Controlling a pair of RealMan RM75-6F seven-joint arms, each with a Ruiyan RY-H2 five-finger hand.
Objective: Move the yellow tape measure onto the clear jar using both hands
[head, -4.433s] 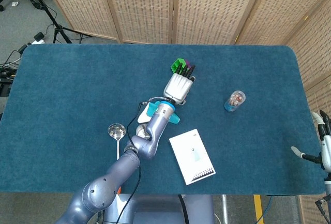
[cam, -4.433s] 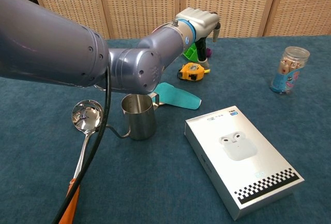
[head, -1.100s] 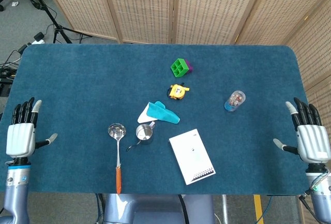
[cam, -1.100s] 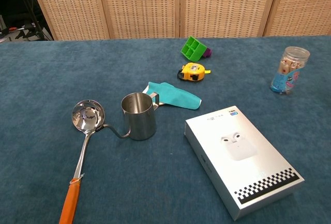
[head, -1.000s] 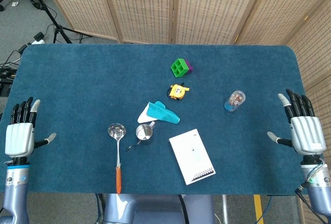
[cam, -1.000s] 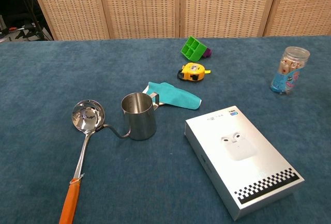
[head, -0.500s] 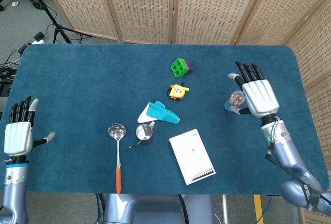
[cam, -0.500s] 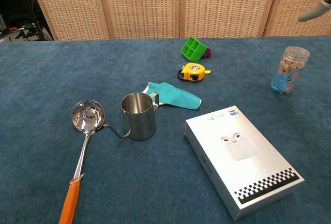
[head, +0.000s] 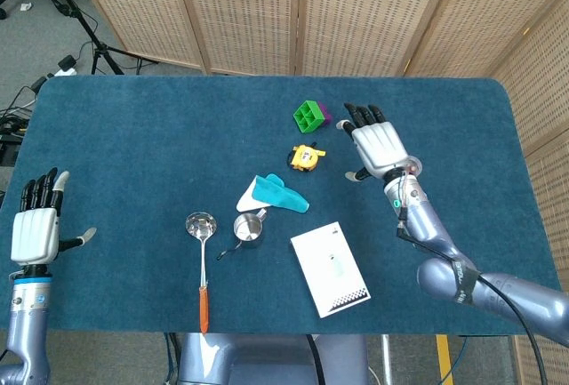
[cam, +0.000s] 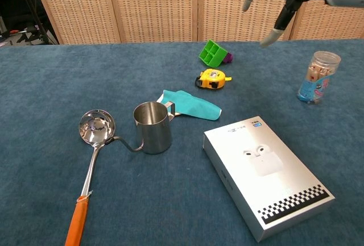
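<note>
you're on the approach: your right hand (head: 378, 147) hovers empty, fingers spread, just right of the yellow tape measure (head: 304, 156) lying on the counter (head: 133, 136). next, lower onto it; the clear jar (cam: 316, 76) waits well right.

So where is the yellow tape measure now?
The tape measure lies on the table just in front of the green box, behind the teal cloth.
</note>
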